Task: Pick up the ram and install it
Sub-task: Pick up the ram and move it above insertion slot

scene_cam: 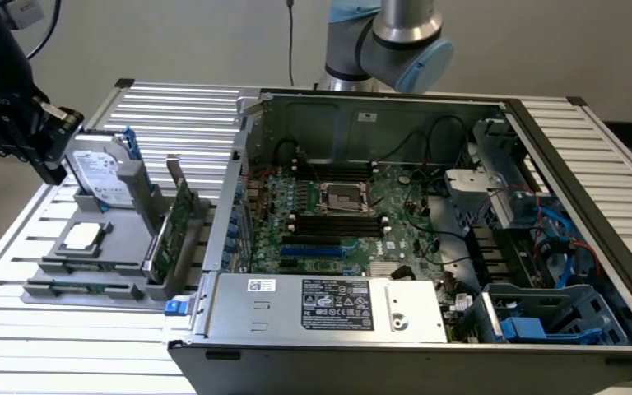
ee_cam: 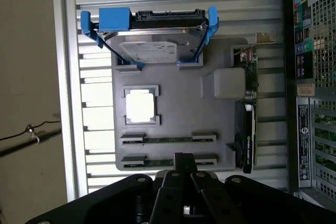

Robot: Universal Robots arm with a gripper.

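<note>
Two ram sticks stand on edge in the grey tray (ee_cam: 178,114), along its edge opposite the hard drive (ee_cam: 152,51): the inner ram stick (ee_cam: 168,140) and the outer ram stick (ee_cam: 157,160) at the rim. The gripper (ee_cam: 182,157) hangs above the outer one, clenched and empty. Approach step, I judge. A grasp calls for opened jaws straddling the stick's long faces.

Arm (scene_cam: 388,29): silver-grey tube sections, with rounded pale blue caps (scene_cam: 426,62) on the joints. Gripper (ee_cam: 184,157): matte black, angular housing with flat narrow fingers. Small silver screws (ee_cam: 139,179) set into the housing.
</note>
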